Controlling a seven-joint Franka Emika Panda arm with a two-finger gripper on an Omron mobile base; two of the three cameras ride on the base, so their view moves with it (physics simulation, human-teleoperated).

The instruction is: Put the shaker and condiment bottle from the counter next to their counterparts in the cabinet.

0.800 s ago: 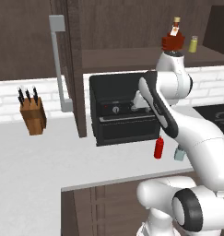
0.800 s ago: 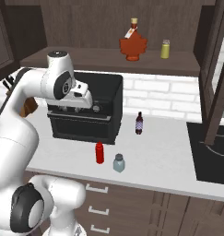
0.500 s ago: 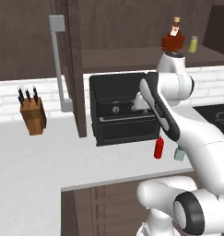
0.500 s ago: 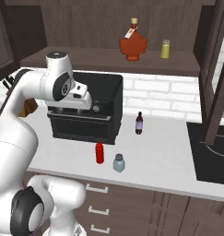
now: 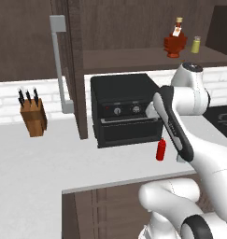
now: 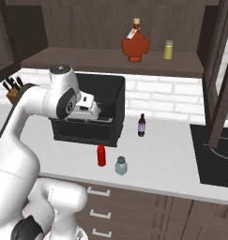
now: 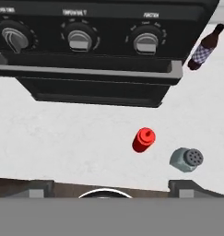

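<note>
- The gripper [image 6: 97, 112] sits in front of the black toaster oven [image 6: 93, 108], raised above the counter [image 6: 167, 161]; the white arm hides most of it in both base views, so its fingers are hard to make out there.
- In the hand view only two dark finger tips [image 7: 37, 188] show at the bottom edge, set far apart with nothing between them: the pincer is spread wide and empty.
- In the left base view the shaker is almost wholly hidden behind the arm.
- One condiment bottle [image 7: 144, 140], red, stands upright on the counter in front of the oven; seen from above in the hand view, mostly its cap shows.
- One shaker [image 7: 187, 159], pale blue-grey with a holed grey cap, stands just beside the red bottle, apart from it, near the counter's front edge.
- One small dark labelled bottle [image 6: 141, 125] stands further back, beside the oven's right side.
- On the cabinet [image 6: 110, 61] shelf stand two counterparts: one squat red-brown bottle [image 6: 135, 43] and one yellow-green shaker [image 6: 168, 49], apart from each other.
- Three knobs [image 7: 79, 38] line the oven's front above its door handle.
- One knife block [image 5: 32, 116] stands on the counter at the far left; its knives are too small to count surely.
- The open cabinet door with its grey bar handle [image 5: 60, 65] hangs between the knife block and the oven.
- A dark cooktop [image 6: 216, 159] is cut off at the right edge.
</note>
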